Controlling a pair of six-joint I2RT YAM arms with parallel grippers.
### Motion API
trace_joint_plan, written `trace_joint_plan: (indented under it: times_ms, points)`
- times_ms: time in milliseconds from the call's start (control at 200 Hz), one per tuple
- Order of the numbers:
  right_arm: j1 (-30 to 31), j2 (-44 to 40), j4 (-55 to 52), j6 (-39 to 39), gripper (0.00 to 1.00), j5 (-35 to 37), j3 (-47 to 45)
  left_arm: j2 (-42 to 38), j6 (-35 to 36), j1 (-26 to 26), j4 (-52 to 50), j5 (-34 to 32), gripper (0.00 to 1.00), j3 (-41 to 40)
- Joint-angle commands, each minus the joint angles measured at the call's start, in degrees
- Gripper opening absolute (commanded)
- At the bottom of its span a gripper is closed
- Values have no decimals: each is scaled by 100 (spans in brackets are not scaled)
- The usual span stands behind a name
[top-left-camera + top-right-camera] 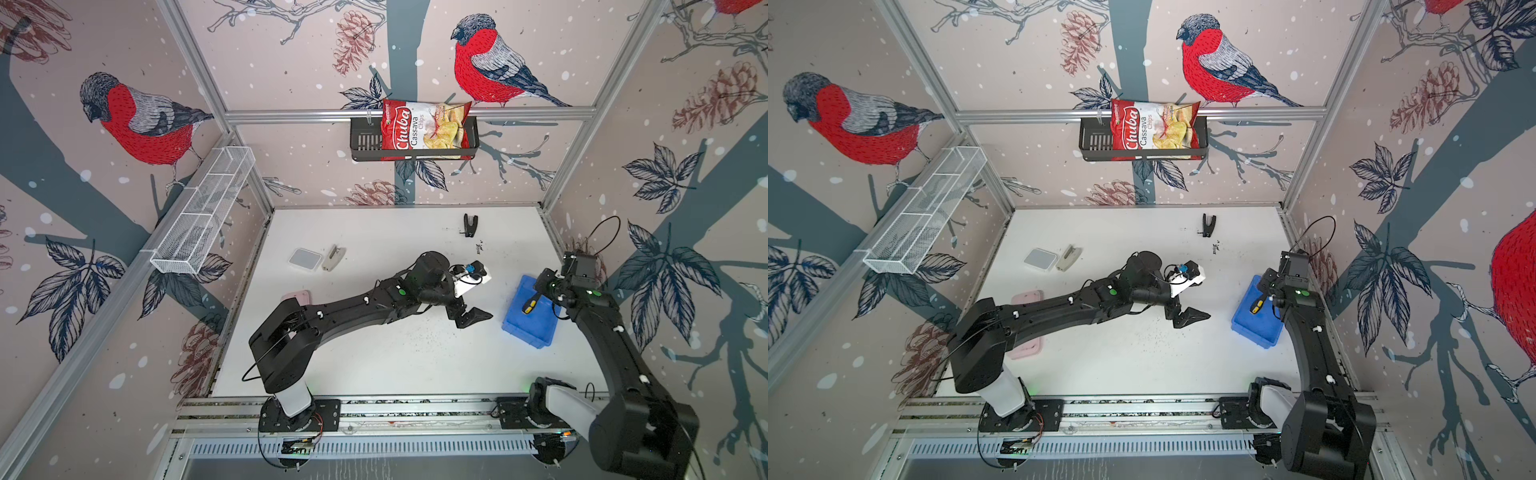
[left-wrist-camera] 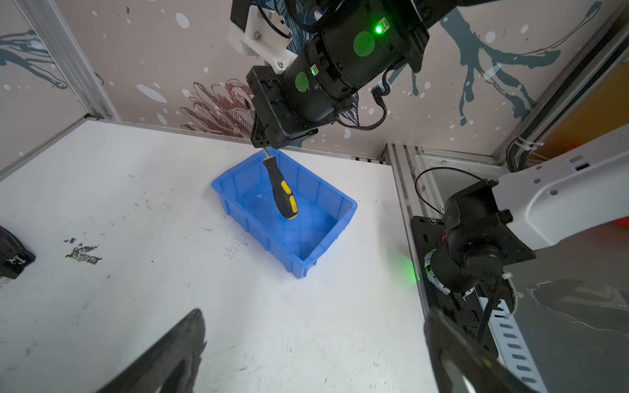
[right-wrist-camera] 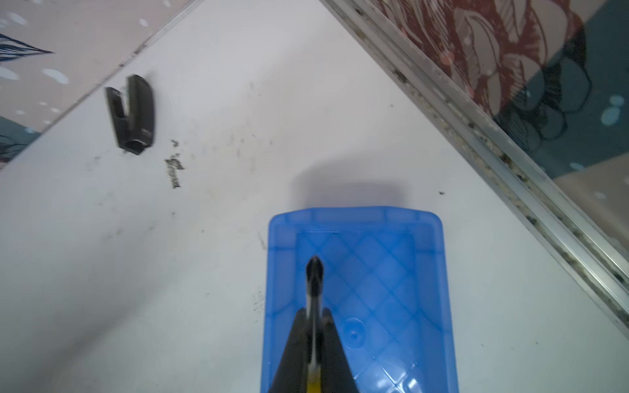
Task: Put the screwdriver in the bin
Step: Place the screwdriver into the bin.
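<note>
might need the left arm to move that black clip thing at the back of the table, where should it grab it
Grip the black clip across its joined end, coming straight down from above with the fingers closing on its two flat sides. It lies flat on the white table, its two prongs splaying toward the back wall and narrowing to one solid block at the near end. Nothing stands near it.

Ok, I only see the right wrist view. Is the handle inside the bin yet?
Observer: The left wrist view shows the screwdriver hanging handle-down over the bin, its butt seemingly off the floor.
Operator: What's the other claw doing?
Observer: The left claw is open and empty, near the bin, not touching it.
Operator: Any snacks?
Observer: A chips bag sits in a black shelf on the back wall.
</note>
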Motion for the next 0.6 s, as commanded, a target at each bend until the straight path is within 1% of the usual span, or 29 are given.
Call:
trace_joint_plan:
  times_ms: [0,75,230,340,375,450,550,595]
  points:
    - [-9,234,-99,103,0,344,-77,23,138,-16,36,-83,98,64]
    - [-11,426,5,168,0,314,-192,31,177,-18,-4,-103,99,73]
    - [-9,639,344,328,0,16,-355,-3,284,-18,-121,-207,98,58]
    - [-4,845,545,401,0,-13,-445,-17,301,-18,-132,-242,98,48]
    - [-4,1071,591,391,0,-16,-454,-17,302,-16,-132,-240,98,53]
    - [-4,1251,704,369,3,65,-465,-29,311,-13,-130,-259,99,47]
    - [-3,1422,918,371,10,124,-498,-46,306,-18,-111,-251,98,31]
    - [-4,1497,993,398,12,110,-507,-66,291,-17,-45,-239,98,4]
